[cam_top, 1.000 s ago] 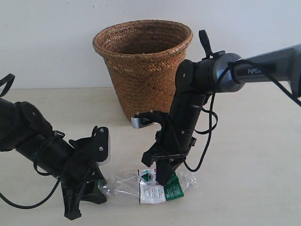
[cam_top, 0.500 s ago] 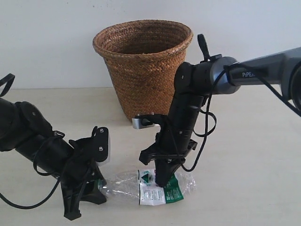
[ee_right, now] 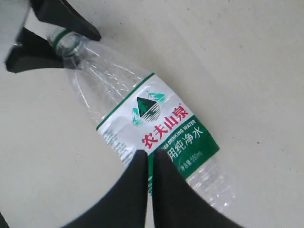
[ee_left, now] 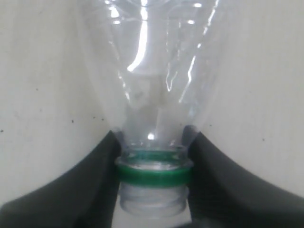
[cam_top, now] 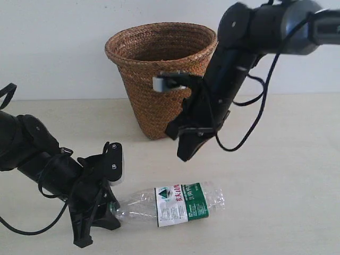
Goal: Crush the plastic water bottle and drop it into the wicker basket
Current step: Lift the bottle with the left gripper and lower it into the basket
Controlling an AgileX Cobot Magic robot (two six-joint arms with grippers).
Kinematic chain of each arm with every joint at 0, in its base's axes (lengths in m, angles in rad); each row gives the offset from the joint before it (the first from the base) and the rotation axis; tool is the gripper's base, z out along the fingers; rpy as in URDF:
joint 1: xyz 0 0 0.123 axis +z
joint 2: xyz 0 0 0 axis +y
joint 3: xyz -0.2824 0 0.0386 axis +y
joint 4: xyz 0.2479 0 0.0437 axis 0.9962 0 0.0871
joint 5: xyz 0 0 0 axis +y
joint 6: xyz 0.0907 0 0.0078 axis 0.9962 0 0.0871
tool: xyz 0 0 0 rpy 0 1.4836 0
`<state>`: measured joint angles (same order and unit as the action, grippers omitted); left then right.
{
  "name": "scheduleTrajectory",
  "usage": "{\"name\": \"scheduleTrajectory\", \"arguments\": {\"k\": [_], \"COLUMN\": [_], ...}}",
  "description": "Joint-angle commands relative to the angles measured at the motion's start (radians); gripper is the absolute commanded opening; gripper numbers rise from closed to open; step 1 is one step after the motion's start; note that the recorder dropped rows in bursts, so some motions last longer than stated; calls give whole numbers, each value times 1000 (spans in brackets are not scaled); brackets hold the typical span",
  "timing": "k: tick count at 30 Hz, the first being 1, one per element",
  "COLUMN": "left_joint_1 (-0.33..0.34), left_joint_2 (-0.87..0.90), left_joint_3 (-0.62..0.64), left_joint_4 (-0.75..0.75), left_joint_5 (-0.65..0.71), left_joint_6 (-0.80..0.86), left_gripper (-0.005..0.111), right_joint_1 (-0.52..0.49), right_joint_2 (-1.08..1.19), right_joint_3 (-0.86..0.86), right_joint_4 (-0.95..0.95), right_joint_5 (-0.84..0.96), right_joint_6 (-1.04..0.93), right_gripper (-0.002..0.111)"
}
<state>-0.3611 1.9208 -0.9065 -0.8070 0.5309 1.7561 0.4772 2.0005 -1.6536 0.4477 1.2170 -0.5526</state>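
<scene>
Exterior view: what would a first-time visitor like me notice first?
A big wicker basket stands at the back of the table. In front lies a clear bottle on its side, its neck pinched by the left hand, while the right hand hovers shut above it.

- One bottle, clear plastic.
- One label on the bottle, green and white. It bears one mountain emblem and one row of four red characters.
- One green ring round the bottle's neck.
- One basket, brown wicker.
- Two arms, both dark: one left arm and one right arm.
- Two grippers, one per arm: one left gripper and one right gripper.
- Two fingers on each gripper, four in all.
- One table, pale.
- Cables loop along both arms; how many there are cannot be told.
</scene>
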Motion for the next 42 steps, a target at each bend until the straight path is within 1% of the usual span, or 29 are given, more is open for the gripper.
{"name": "scheduleTrajectory", "arguments": {"k": [1,2,4,5,6,8,10,11,13,16,18,19,20,21,22,23,24,25,26,27,29,30,31,34,36,38,39,41,42], "left_joint_1": [1,1,1,1,1,1,1,1,1,3,11,15,20,22,20,15,15,15,15,15,15,15,15,15,15,15,15,15,15], "left_joint_2": [6,-2,-32,-59,-87,-131,-177,-196,-248,-279,-290,-292,-292,-292,-292,-289,-276,-262,-246,-228,-187,-173,-170,-170,-170,-170,-170,-170,-170], "left_joint_3": [5,5,5,-2,-14,-47,-72,-84,-122,-181,-222,-257,-292,-329,-346,-361,-388,-408,-432,-460,-506,-521,-528,-530,-530,-530,-530,-530,-530], "left_joint_4": [18,18,3,-8,-8,-24,-43,-56,-64,-64,-72,-97,-146,-300,-400,-499,-623,-673,-705,-705,-725,-728,-721,-719,-721,-721,-721,-721,-721], "left_joint_5": [-14,-3,23,46,90,154,186,199,249,256,232,201,140,-27,-126,-189,-240,-245,-244,-255,-290,-290,-288,-288,-288,-288,-288,-299,-303], "left_joint_6": [29,46,71,77,77,77,77,75,72,31,4,-10,-12,-6,33,106,240,322,378,376,360,360,368,377,376,376,376,368,351], "left_gripper": [4,4,4,4,4,4,4,4,4,4,4,4,4,4,5,7,15,24,41,62,93,106,110,106,101,92,85,70,61], "right_joint_1": [-71,-94,-182,-250,-313,-386,-431,-439,-438,-438,-438,-438,-438,-438,-438,-438,-438,-438,-438,-438,-438,-438,-438,-438,-438,-438,-438,-438,-438], "right_joint_2": [-112,-138,-211,-248,-275,-291,-291,-291,-291,-291,-291,-291,-291,-291,-291,-291,-291,-291,-291,-291,-291,-291,-291,-291,-291,-291,-291,-291,-291], "right_joint_3": [46,67,127,160,195,250,304,329,362,363,363,363,363,363,363,363,363,363,363,363,363,363,364,364,364,364,364,364,364], "right_joint_4": [3,0,-11,-11,-8,-8,2,5,-19,-19,-17,-15,-15,-15,-12,-12,-12,-10,-8,-3,5,15,21,36,36,37,39,41,41], "right_joint_5": [4,4,4,4,4,4,-17,-60,-139,-165,-167,-172,-176,-181,-181,-181,-186,-188,-188,-188,-180,-172,-163,-143,-147,-157,-163,-170,-170], "right_joint_6": [-26,-41,-57,-57,-55,-58,-75,-77,-95,-95,-95,-95,-95,-95,-95,-95,-95,-95,-95,-95,-92,-92,-92,-92,-92,-92,-92,-92,-92], "right_gripper": [0,0,0,0,0,0,0,0,0,0,0,0,0,0,0,0,0,0,0,0,0,0,0,0,0,0,0,0,0]}}
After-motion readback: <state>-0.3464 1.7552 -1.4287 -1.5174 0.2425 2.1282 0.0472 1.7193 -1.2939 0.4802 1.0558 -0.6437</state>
